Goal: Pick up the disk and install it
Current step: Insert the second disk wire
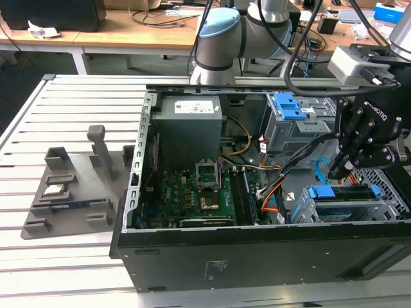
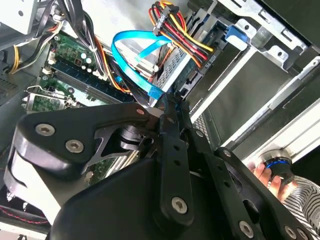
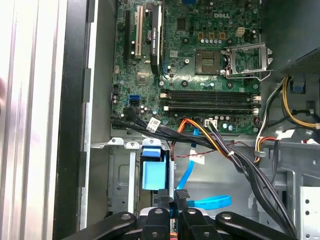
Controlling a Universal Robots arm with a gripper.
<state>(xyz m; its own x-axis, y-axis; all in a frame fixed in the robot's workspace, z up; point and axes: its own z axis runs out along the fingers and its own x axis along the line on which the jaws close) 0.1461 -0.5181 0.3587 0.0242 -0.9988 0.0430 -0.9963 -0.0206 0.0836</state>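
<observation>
The disk's blue carrier (image 1: 340, 192) lies in the grey drive cage (image 1: 385, 208) at the front corner of the open computer case (image 1: 257, 256), on the exterior view's right. Its silver face is hidden. My gripper (image 1: 334, 172) hangs just above the carrier's end, fingers closed together with nothing between them. In the first wrist view the fingertips (image 3: 176, 196) sit beside the carrier's blue end (image 3: 152, 175). In the second wrist view the gripper (image 2: 172, 97) points at a blue ribbon cable (image 2: 135, 60).
A motherboard (image 1: 192, 196) with an open processor socket fills the case floor. Orange, black and blue cables (image 3: 210, 137) run close to the gripper. A second cage with a blue latch (image 1: 289, 106) stands behind. A grey fixture (image 1: 70, 192) holds a chip. A person's hand (image 2: 264, 174) is nearby.
</observation>
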